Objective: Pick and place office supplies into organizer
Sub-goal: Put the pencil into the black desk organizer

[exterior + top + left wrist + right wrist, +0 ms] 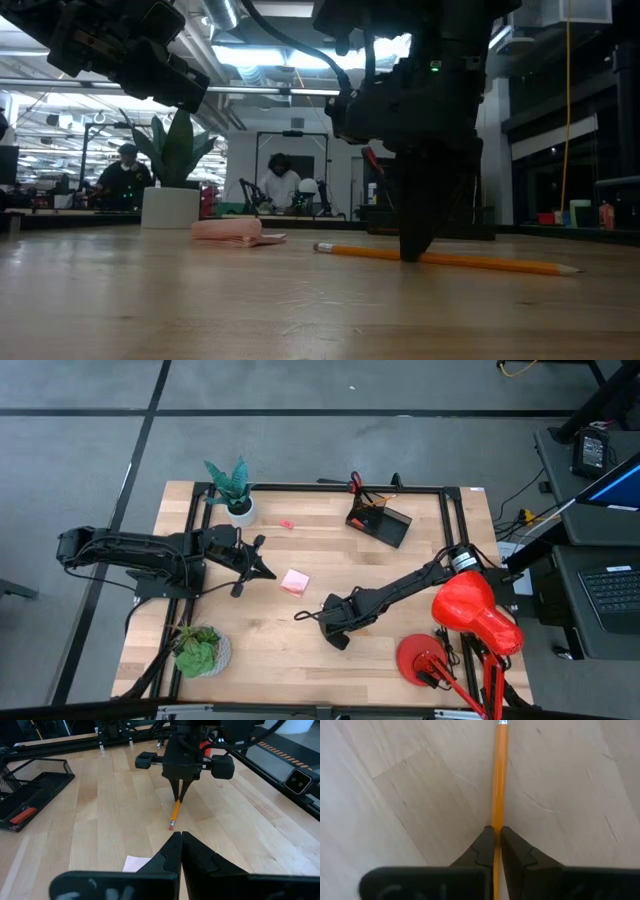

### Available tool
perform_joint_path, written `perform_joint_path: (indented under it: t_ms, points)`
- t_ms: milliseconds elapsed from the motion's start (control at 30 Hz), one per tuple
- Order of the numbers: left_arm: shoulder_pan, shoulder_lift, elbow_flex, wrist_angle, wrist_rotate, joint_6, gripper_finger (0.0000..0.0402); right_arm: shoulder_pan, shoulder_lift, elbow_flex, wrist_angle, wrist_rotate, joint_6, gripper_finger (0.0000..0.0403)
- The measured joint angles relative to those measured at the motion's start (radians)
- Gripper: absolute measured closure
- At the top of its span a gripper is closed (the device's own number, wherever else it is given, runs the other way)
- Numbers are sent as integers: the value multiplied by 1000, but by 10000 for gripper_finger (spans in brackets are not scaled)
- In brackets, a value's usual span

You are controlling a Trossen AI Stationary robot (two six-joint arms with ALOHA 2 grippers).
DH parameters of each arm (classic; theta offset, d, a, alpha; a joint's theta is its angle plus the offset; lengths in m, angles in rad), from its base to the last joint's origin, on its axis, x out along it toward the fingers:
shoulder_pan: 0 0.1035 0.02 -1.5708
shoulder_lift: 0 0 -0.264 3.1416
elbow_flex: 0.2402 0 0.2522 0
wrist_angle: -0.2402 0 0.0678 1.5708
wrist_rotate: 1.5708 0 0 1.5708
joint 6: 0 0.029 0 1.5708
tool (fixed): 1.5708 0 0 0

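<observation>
**Right gripper pinching the pencil**

Right gripper [497,840] is clamped on the orange pencil [500,775], which lies flat on the tabletop [400,560] btwn its fingers. Low view shows the pencil's full length w/ tip; right wrist view doesn't. Left gripper [181,840] hovers shut nearby. No readable writing.

The high view was evenly lit, with soft shadows on the pale wooden counter [260,640]. In the low view, bright ceiling lights [300,55] glared behind dark silhouetted arms, and the near counter surface was blurred.
</observation>
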Motion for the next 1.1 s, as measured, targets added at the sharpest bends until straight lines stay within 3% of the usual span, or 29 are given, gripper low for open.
perform_joint_path:
  t_ms: [700,1100]
  points:
    - [0,0,0,1,0,18,396,-1,-33,64,-45,26,-31,383]
    - [0,0,0,2,0,17,396,4,-135,66,-79,200,-78,383]
